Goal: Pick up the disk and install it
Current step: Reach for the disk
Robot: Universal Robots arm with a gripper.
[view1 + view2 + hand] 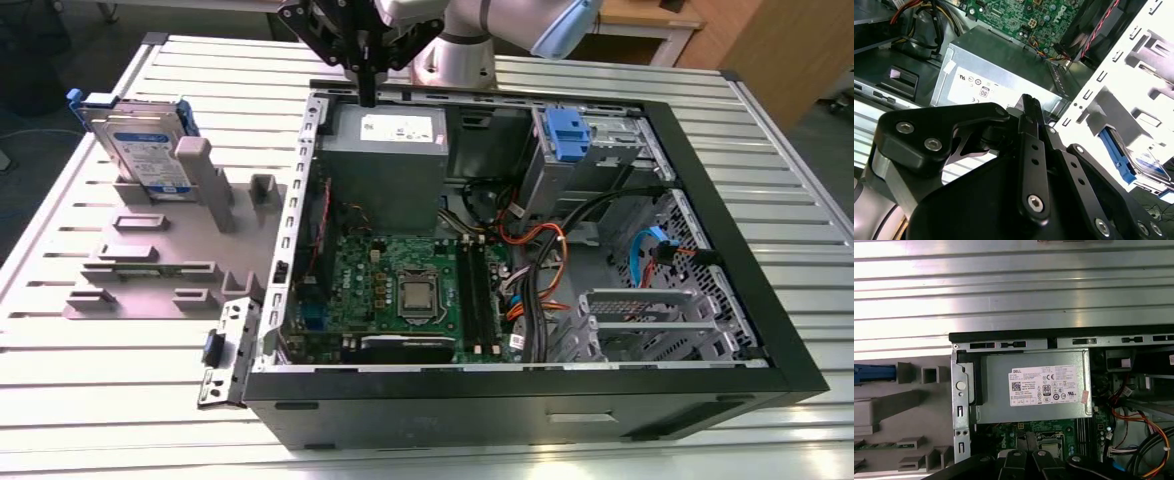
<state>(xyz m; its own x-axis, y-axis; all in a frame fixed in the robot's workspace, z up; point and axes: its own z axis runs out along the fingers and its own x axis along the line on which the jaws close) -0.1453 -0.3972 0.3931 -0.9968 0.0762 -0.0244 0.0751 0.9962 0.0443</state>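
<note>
Black linkage bars of my gripper (1029,105) crowd the second wrist view, with the fingers pressed together on nothing. In the exterior view I point straight down over the far rim of the computer case (507,410), just above the grey power supply (387,150). Well apart, toward the exterior view's left, the disk (140,150) stands on end in a grey holder (147,265). Its long axis is near upright and leaning a little, its label faces that camera, and blue rails run along its edges. The holder is part of a grey tray with other slots, and the disk's top edge stands free above it.
</note>
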